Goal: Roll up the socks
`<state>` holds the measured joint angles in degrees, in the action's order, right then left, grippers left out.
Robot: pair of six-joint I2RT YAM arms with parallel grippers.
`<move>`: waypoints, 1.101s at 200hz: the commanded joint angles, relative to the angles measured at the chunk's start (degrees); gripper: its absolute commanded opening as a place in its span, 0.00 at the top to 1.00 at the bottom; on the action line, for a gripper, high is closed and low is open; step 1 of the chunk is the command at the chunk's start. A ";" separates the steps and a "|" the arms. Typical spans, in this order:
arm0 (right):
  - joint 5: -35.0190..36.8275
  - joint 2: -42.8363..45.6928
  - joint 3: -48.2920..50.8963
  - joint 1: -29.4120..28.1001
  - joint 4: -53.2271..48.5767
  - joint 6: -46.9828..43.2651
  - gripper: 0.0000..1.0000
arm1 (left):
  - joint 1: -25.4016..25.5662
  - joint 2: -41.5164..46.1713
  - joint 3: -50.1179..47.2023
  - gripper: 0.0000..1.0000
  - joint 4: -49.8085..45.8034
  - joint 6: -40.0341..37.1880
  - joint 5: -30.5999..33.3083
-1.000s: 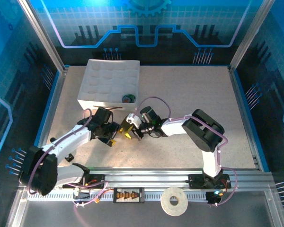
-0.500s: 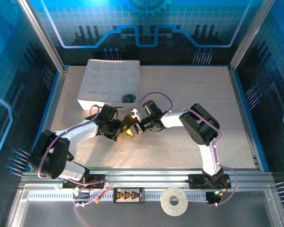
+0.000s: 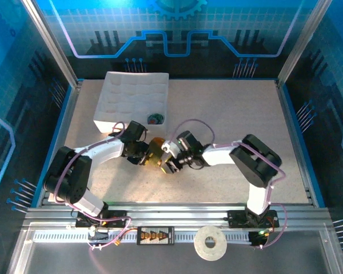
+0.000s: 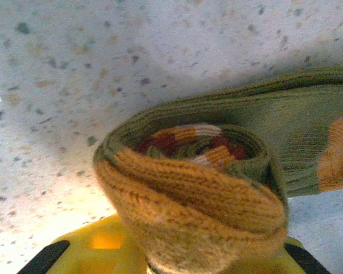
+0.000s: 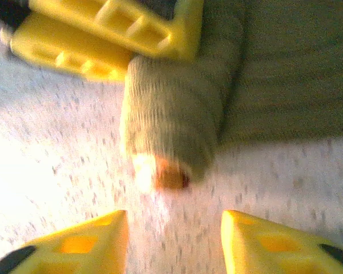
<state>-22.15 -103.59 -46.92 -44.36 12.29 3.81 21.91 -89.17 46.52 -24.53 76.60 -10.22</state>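
The olive-green sock (image 4: 217, 171) lies on the table, partly rolled up from its orange cuff end, with striped bands showing inside the roll; its flat part (image 4: 308, 125) runs off to the right. My left gripper (image 3: 143, 156) is shut on one end of the roll, its yellow finger (image 4: 91, 245) under the knit. From the right wrist, the roll (image 5: 171, 114) lies ahead of my right gripper (image 5: 172, 234), which stands open and a short way off it. From above, the sock (image 3: 155, 158) sits between both grippers. A small dark green-blue bundle (image 3: 155, 119) lies in the tray.
The white gridded tray (image 3: 131, 97) stands at the back left, just behind the left arm. Speckled table stretches away to the right and in front. Both arms (image 3: 217, 154) reach in low toward the middle.
The left gripper has swung right and down to the sock and closed on the roll. The right gripper has drawn slightly toward the near edge, and the sock is now a tighter roll.
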 commanded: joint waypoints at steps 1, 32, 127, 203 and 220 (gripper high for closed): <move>11.65 7.99 6.73 -3.44 10.46 -9.27 0.47 | 0.40 -2.25 -4.55 0.79 -19.10 1.36 0.74; 22.26 11.44 7.72 -10.33 10.34 -18.10 0.43 | 0.85 -0.37 -4.58 0.80 -22.05 2.80 -1.48; 35.57 0.79 -1.15 -20.77 10.54 -26.52 0.42 | 0.33 -4.95 -0.56 0.80 -21.84 2.64 -1.91; 36.62 -6.41 -5.90 -18.81 1.97 -20.71 0.83 | -0.12 -2.92 0.71 0.76 -19.29 0.96 -3.86; 35.15 -7.20 -5.69 -17.47 -0.72 -18.06 0.90 | -0.13 -0.16 2.02 0.68 -20.71 0.43 -3.13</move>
<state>13.15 -106.54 -51.94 -64.12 17.91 -18.90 21.26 -90.13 50.06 -39.16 77.78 -13.93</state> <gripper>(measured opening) 0.153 0.277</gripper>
